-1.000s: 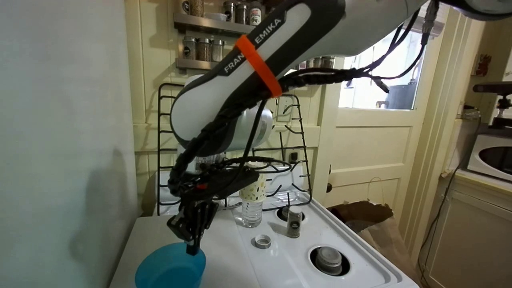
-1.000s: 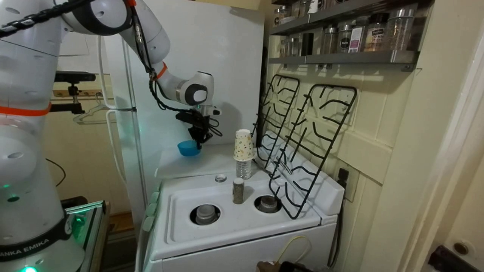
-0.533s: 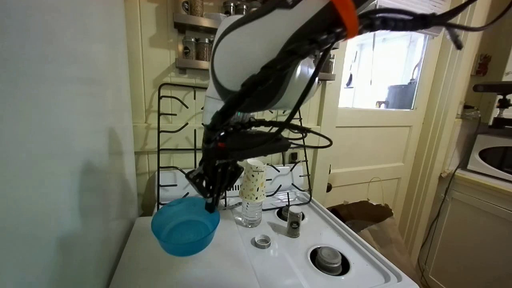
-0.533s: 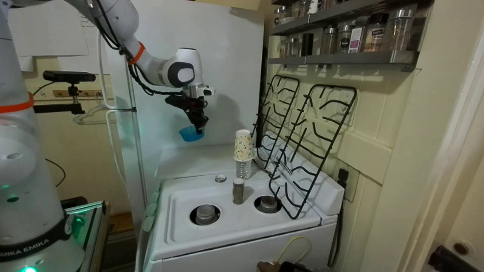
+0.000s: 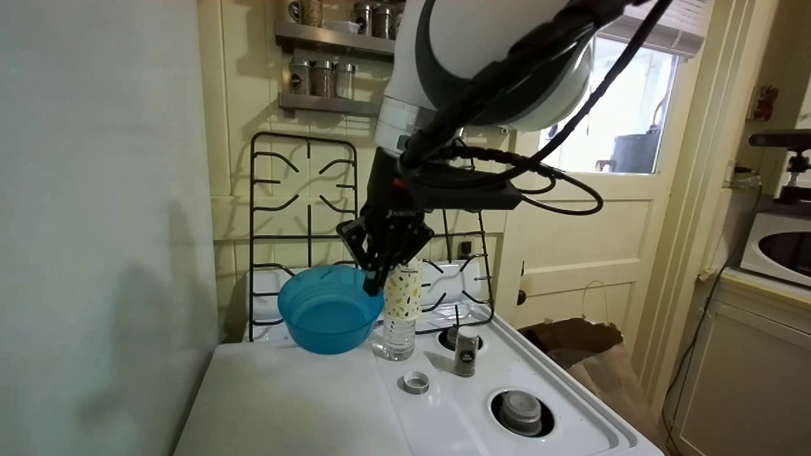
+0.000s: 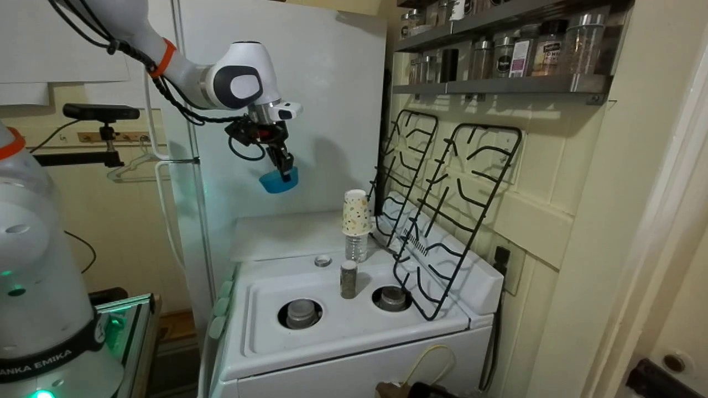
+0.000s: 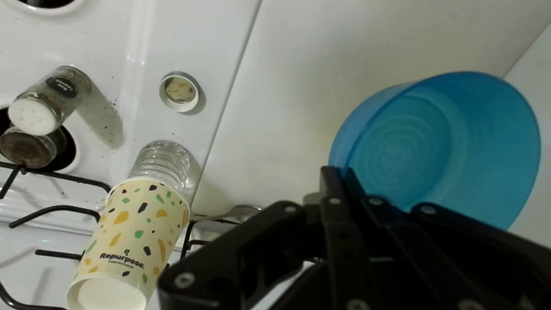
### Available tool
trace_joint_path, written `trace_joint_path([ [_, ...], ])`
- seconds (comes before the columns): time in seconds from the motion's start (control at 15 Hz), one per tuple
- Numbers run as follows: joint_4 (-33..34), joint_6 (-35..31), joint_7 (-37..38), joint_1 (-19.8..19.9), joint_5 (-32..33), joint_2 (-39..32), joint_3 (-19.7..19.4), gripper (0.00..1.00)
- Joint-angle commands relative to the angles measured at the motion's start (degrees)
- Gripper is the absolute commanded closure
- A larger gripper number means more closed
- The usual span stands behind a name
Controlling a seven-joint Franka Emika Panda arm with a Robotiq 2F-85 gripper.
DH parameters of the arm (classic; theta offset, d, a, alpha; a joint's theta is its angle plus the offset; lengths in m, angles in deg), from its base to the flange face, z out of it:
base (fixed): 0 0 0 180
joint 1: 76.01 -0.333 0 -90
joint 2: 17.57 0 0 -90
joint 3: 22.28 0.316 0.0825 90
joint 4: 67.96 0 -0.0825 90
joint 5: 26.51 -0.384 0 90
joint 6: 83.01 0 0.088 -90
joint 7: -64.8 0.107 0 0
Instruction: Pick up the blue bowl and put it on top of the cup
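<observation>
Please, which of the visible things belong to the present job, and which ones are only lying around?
For the job:
blue bowl, rim held in the jaws
upside-down Repurpose paper cup

Not for the job:
clear ridged container under the cup
spice shaker
small round lid
metal utensil
black stove grates

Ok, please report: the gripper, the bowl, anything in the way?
Gripper shut on rim of blue bowl. Bowl aloft, not yet over cup. Cup upside down on clear ribbed container. Possible snag: black grates near cup.

In an exterior view, a spice shaker stands right of a small round lid. Far behind lean black grates
</observation>
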Motion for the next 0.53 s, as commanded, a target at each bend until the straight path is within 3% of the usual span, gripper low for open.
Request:
trace_joint_path([
  [0.0, -0.43, -1.54, 4.5, 3.76, 0.08, 4.91, -1.02, 0.99],
  [0.47, -4.26, -1.86, 11.17, 14.43, 0.77, 17.41, -4.6, 0.99],
])
